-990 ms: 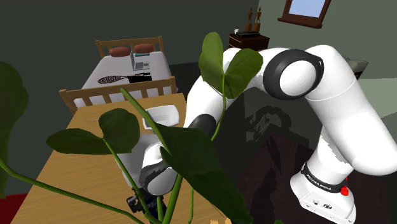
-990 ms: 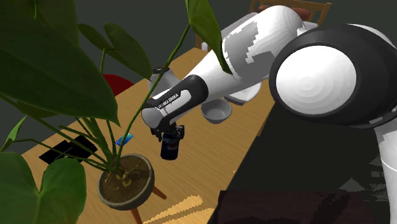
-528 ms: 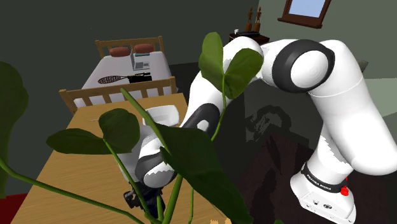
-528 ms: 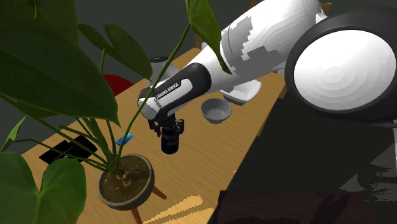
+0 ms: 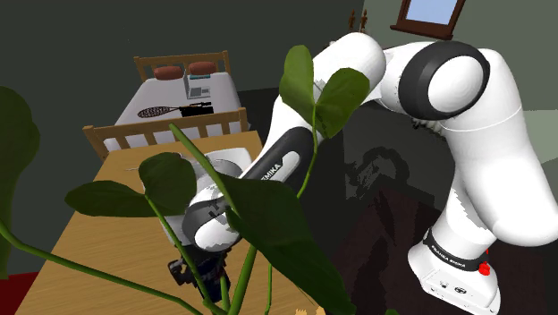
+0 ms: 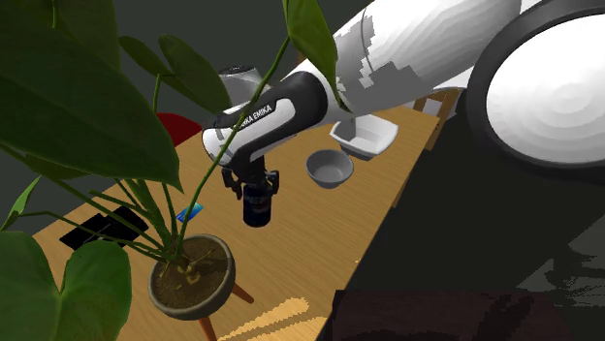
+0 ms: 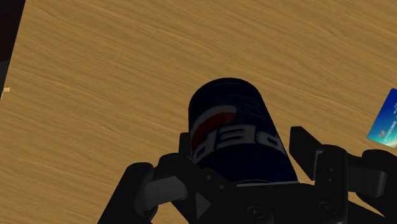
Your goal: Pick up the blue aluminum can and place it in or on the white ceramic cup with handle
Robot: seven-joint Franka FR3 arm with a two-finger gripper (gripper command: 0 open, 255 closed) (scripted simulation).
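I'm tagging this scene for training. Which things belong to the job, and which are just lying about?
Job: tool, shut on the blue can; white cup.
Lying about: grey bowl, blue card, potted plant, black flat slab.
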